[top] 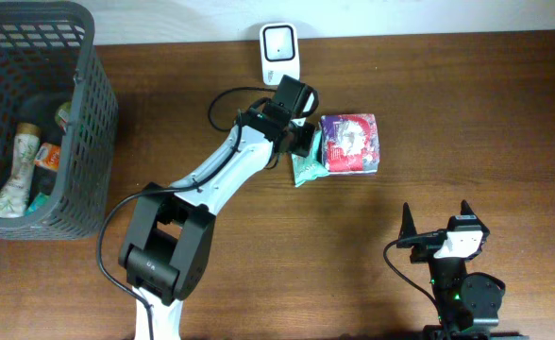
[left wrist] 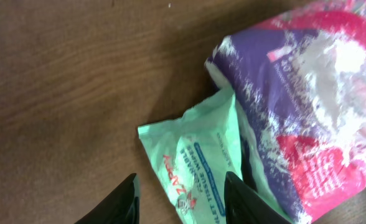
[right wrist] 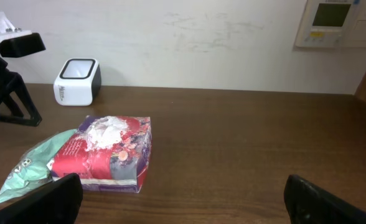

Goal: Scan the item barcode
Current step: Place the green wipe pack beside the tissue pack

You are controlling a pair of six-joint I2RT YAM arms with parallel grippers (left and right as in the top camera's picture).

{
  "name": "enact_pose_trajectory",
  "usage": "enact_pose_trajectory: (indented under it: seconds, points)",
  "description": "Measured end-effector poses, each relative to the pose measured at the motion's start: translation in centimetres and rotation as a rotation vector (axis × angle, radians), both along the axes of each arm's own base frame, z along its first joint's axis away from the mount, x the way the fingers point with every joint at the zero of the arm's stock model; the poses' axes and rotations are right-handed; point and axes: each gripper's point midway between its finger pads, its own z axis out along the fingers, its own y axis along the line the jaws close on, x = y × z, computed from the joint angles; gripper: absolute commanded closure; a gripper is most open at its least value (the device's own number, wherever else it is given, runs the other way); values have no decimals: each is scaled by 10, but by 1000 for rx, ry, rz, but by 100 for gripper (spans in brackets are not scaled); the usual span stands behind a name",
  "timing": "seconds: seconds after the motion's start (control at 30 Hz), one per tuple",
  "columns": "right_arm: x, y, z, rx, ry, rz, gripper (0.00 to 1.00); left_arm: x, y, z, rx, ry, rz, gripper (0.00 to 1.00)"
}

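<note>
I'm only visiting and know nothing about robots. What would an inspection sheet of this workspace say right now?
Surface: dark brown wooden table, no spills seen.
Job's things: white box-shaped barcode scanner at the far edge; green plastic wipes packet lying against a purple-and-pink tissue pack.
Clutter: dark grey plastic basket on the left, holding tubes and packets.
Hands: left hand open over the green packet; right hand open, empty.
Cables: black cable looped beside the left arm.
Surroundings: white wall with a pale control panel.
</note>
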Motion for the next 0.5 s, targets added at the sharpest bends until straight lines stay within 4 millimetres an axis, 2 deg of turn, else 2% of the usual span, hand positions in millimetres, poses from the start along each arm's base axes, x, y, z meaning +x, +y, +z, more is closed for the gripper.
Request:
enact_pose_trajectory:
  seconds: [0.03,0.1,0.13,0.17,0.2,0.23,0.27,0.3,0.33,0.37,0.43,0.47,0.5]
  points:
    - [0,0,0,0,0,0,1,-5,3,-3,15,25,0,57]
    - [0,0,0,0,0,0,1,-14,9,0,42,69,0,47]
    - [0,0,0,0,0,0,1,-16,12,26,40,68,4,31]
    - [0,0,0,0,1,0,1,-17,16,62,18,34,11,8]
    - [0,0,0,0,0,0,1,-19,27,102,-12,-15,28,1]
    - [0,0,0,0,0,0,1,-18,55,180,-91,-156,79,1]
    - [0,0,0,0,0,0,1,-19,79,222,-134,-237,125,1]
    - [0,0,0,0,0,0,1,-27,137,268,-155,-325,234,1]
    - [0,0,0,0,0,0,2,-35,202,301,-150,-403,375,1]
    - [0,0,0,0,0,0,1,-41,236,309,-139,-420,453,1]
    - [0,0,0,0,0,0,1,-49,324,308,-88,-422,671,1]
    - [0,0,0,0,0,0,1,-54,358,307,-76,-425,756,1]
    - [0,0,0,0,0,0,1,-66,405,308,-65,-433,894,1]
